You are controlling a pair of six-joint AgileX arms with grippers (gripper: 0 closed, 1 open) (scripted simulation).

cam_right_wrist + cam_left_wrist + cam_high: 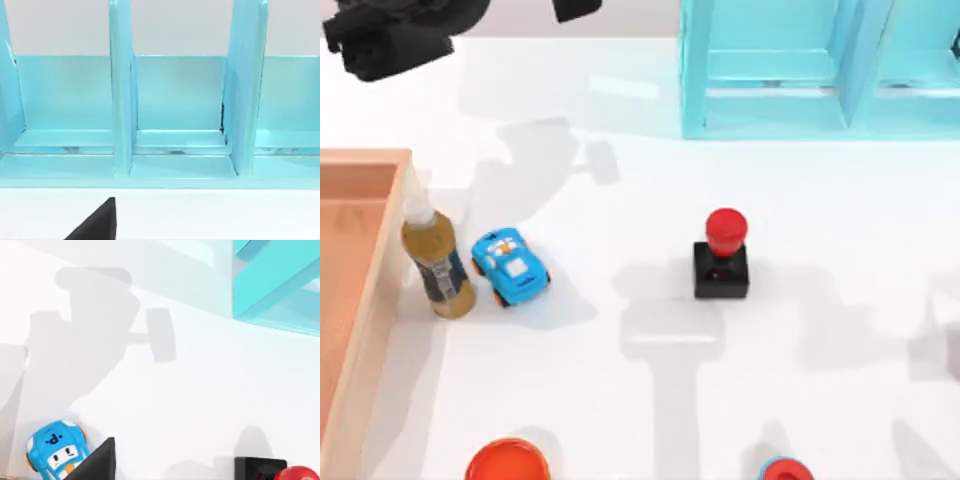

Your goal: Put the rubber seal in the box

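Rendered simulation tabletop, not real room; plain white table; flat-shaded cyan shelf; toy car, bottle, wooden box scattered.

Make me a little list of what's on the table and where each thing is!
seal: rubber seal, upright, middle of table, nothing gripping it
box: wooden box, left edge
bottle: bottle, standing right beside the box wall
toy: blue toy car, next to the bottle
shelf: turquoise rack, back right
front edge: orange-red lid; small red-and-blue round thing
left arm: back left corner
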